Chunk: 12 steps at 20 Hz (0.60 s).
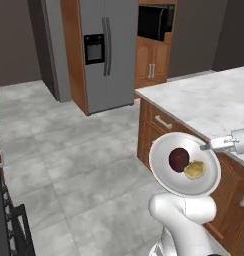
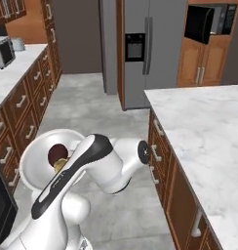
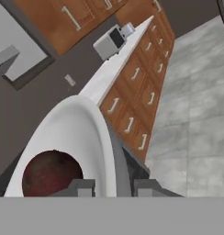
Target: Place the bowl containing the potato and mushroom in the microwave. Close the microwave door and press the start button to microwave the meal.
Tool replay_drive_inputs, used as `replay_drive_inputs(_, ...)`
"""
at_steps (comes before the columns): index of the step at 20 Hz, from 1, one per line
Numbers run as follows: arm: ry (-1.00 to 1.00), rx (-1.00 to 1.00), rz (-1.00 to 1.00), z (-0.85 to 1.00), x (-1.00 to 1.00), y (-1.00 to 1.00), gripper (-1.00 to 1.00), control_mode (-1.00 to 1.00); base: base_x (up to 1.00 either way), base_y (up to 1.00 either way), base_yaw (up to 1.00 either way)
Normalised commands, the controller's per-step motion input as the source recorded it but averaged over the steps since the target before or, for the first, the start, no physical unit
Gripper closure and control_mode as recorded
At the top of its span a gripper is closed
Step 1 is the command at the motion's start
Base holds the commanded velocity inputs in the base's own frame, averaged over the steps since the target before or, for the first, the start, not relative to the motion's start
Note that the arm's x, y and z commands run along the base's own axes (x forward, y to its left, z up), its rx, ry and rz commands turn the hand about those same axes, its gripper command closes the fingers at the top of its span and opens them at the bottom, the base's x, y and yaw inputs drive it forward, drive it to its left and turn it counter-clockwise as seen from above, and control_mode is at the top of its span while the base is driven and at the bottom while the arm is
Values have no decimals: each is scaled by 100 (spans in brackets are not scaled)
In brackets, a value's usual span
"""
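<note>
The fingers, nearly closed, pinch the bowl by its rim, holding it above the floor beside the kitchen island. Potato and mushroom ride inside, the microwave far ahead.

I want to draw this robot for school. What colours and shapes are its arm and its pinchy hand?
The arm is glossy white and made of fat, rounded segments, with a black stripe along one link and a dark round cap at a joint. The gripper has two small, blocky dark grey fingertips. The wrist part looks pale grey.
</note>
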Motion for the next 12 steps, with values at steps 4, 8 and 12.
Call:
replay_drive_inputs(4, 0, 0, 0, 0, 0, 0, 100, 100, 100, 69, -17)
replay_drive_inputs(8, 0, 0, 0, 0, 0, 0, 100, 100, 100, 61, -22)
replay_drive_inputs(12, 0, 0, 0, 0, 0, 0, 100, 100, 100, 63, -28)
